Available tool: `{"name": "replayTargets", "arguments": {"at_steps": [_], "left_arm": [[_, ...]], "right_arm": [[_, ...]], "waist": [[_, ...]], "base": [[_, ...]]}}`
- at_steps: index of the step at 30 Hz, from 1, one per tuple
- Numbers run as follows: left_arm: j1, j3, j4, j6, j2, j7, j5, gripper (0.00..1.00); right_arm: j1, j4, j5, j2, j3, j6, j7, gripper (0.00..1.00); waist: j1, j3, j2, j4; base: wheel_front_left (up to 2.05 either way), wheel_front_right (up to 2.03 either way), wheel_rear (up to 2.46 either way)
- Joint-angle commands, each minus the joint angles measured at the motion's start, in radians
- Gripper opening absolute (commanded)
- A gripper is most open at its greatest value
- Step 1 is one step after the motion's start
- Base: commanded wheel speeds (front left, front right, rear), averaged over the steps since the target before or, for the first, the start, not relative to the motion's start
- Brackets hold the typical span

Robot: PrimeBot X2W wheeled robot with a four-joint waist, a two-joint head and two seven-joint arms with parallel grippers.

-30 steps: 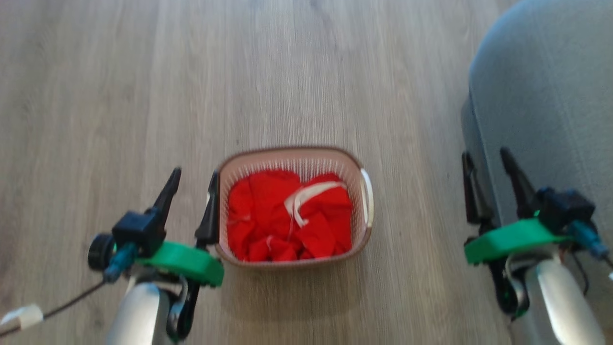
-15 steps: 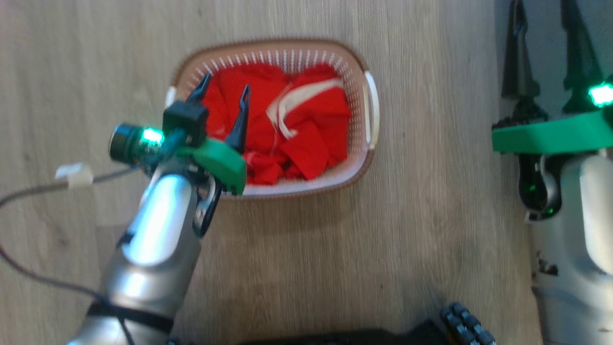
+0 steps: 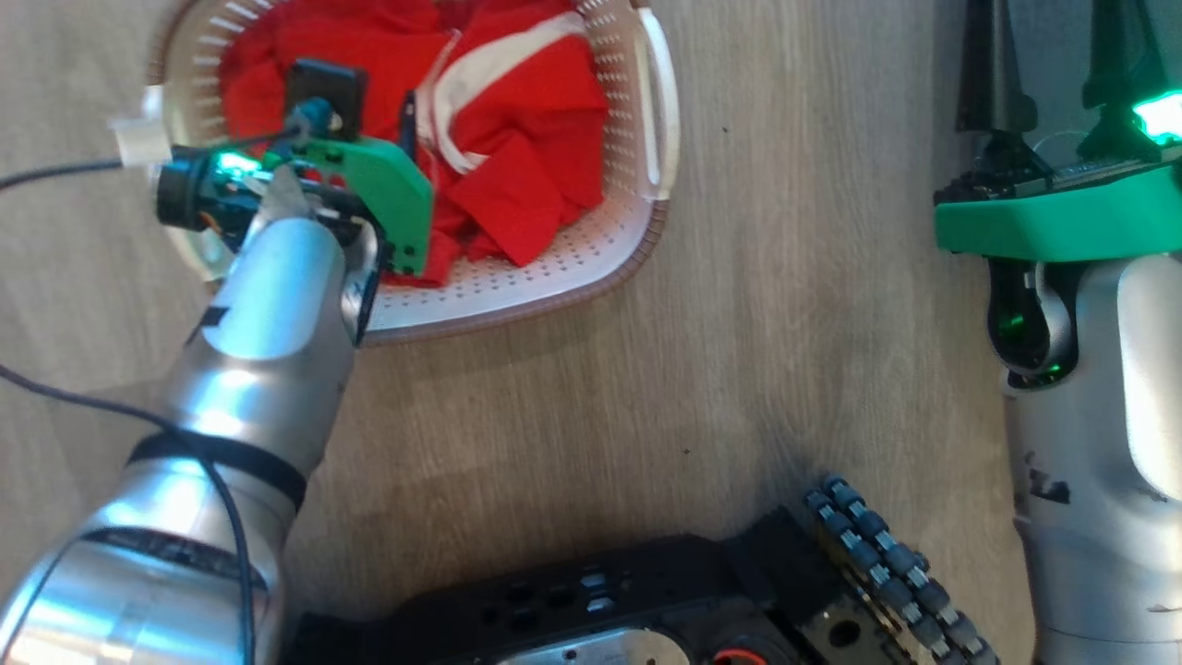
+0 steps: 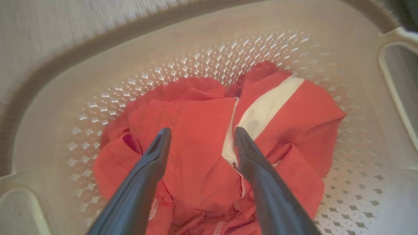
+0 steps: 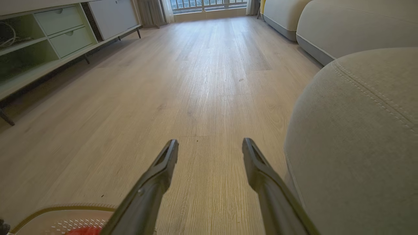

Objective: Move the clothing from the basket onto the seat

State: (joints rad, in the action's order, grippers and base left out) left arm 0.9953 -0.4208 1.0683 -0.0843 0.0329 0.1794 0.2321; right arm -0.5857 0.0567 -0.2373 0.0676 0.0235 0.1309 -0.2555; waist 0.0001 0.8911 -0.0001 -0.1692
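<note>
The basket (image 3: pixel 572 263), cream with a brown rim, stands on the wood floor with the red, white-trimmed clothing (image 3: pixel 526 175) heaped inside. My left gripper (image 3: pixel 365 97) reaches down into the basket. Its wrist view shows it open (image 4: pixel 200 132), with the fingertips (image 4: pixel 163 137) just above a fold of the clothing (image 4: pixel 196 130) and nothing held. My right gripper (image 3: pixel 1053 42) is open at the far right, beside the grey seat (image 5: pixel 352 130). Its wrist view shows the open gripper (image 5: pixel 210 142) over bare floor, with the basket rim (image 5: pixel 58 209) at the lower left.
My black base (image 3: pixel 600 600) and a roller wheel (image 3: pixel 877 554) fill the bottom of the head view. A cable (image 3: pixel 55 171) trails off to the left. A low cabinet (image 5: pixel 49 36) lines the far left wall and more sofa sections (image 5: pixel 343 23) stand beyond the seat.
The head camera has tilted down, so the basket sits higher in view. My left gripper went from beside the basket's left wall to inside it, over the clothing. The right gripper stays by the seat.
</note>
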Motion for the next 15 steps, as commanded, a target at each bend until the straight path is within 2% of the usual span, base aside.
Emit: {"name": "replayTargets", "arguments": {"at_steps": [1,7,15], "left_arm": [[0.008,0.011,0.018,-0.018,0.017,-0.010,0.008,1.00],[0.084,0.005,0.139,-0.062,0.033,-0.035,0.003,1.00],[0.127,-0.012,0.196,-0.083,0.070,-0.061,-0.007,1.00]], "right_arm": [[0.006,-0.041,-0.009,-0.014,0.022,0.000,-0.006,1.00],[0.008,-0.071,-0.036,-0.017,0.029,0.000,-0.006,1.00],[0.021,-0.103,-0.077,-0.017,0.038,0.000,-0.006,1.00]], "waist": [[-0.0001,0.034,0.0001,-0.033],[-0.0001,0.079,0.0001,-0.059],[-0.0001,0.138,0.0001,-0.088]], "base": [[0.00,0.00,0.00],[0.00,0.00,0.00],[0.00,0.00,0.00]]}}
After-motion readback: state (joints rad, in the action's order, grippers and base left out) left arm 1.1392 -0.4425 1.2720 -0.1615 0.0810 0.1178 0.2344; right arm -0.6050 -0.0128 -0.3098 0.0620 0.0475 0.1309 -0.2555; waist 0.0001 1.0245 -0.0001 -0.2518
